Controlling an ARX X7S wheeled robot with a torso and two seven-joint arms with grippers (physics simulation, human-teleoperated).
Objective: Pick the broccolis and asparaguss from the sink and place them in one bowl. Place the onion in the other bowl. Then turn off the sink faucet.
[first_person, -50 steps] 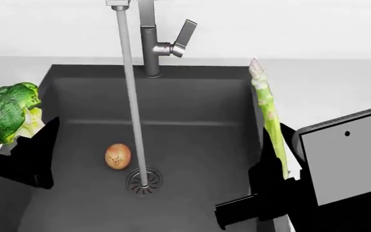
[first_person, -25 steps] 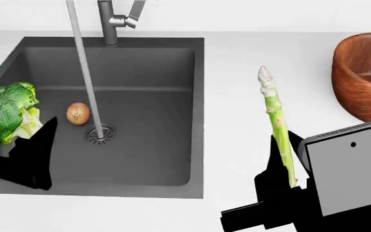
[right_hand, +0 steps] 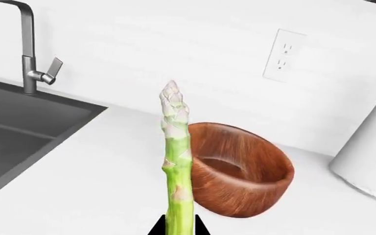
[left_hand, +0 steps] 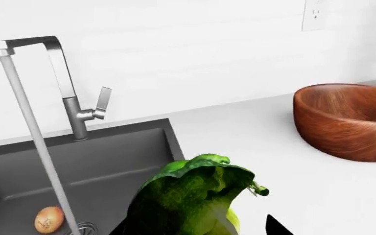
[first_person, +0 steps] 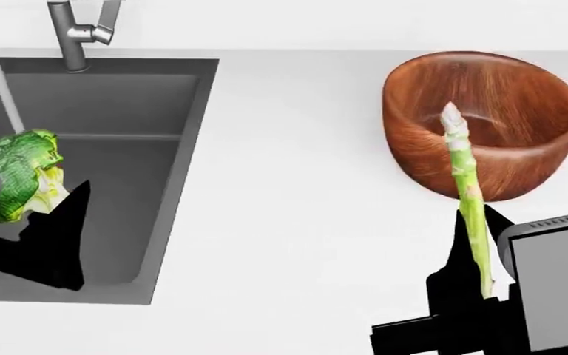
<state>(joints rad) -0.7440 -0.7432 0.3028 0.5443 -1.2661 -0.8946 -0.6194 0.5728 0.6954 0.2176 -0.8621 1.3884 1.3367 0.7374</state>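
Carrying both greens toward the wooden bowl (first_person: 481, 122): left pincer (first_person: 38, 222) clamps the broccoli (first_person: 20, 174) over the sink (first_person: 136, 148), right pincer (first_person: 481, 288) grips the asparagus (first_person: 467, 200) upright near the bowl. Next: reach over rim, release. Onion (left_hand: 49, 219) sits in the sink, faucet (left_hand: 77, 105) running.

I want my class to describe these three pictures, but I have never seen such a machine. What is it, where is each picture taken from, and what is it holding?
This is a simulated two-armed robot at a kitchen counter. One picture looks down from its head; the other two come from cameras near each hand. The left gripper holds a broccoli between dark fingers, over the sink. The right gripper holds an asparagus upright, just in front of a brown wooden bowl on the white counter. Water runs from the faucet, and an onion lies in the sink near the drain.
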